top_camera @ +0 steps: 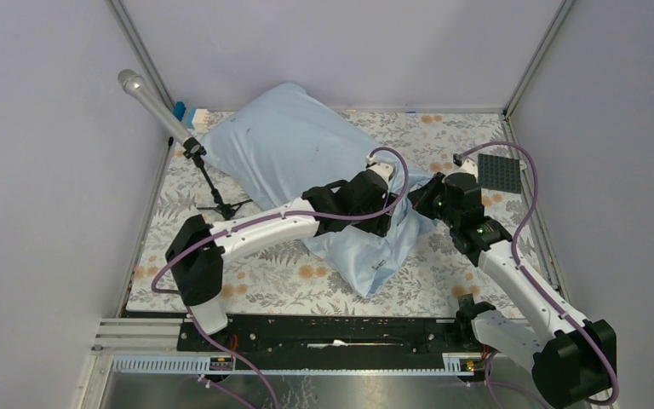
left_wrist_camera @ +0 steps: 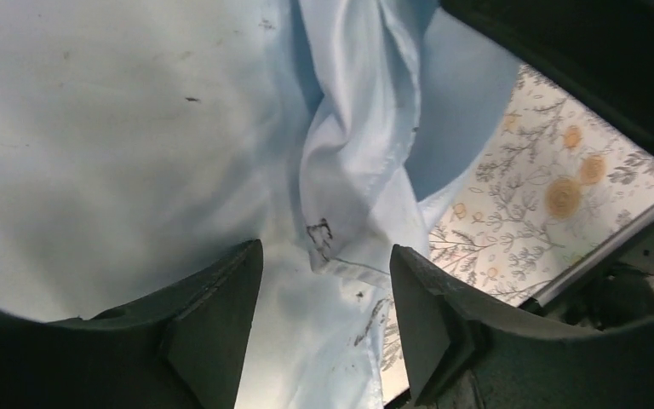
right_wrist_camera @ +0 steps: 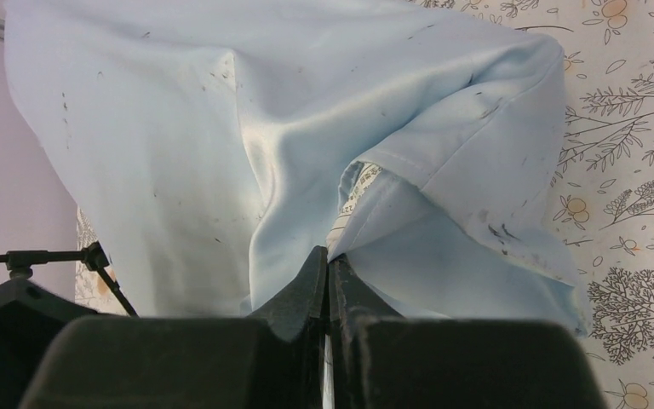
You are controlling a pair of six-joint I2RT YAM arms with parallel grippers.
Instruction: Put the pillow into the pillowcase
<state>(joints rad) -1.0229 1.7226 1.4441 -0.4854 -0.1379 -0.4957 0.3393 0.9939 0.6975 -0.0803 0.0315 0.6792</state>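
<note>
I see the L gripper (left_wrist_camera: 325,256) w/ jaws wide, empty, over the plump pillowcase (top_camera: 289,149), lying on the table (top_camera: 264,277) from ctr to 11 o'clock. R gripper (right_wrist_camera: 328,262) is pinched tight on its hem, 3 o'clock side.

white arms (top_camera: 264,228), black joints (top_camera: 196,264), purple cables (top_camera: 390,151)

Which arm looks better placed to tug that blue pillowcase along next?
Right, probably. The right gripper is pinched shut on the edge of the pillowcase, ready to pull; the left gripper hangs open over the cloth, gripping nothing.
</note>
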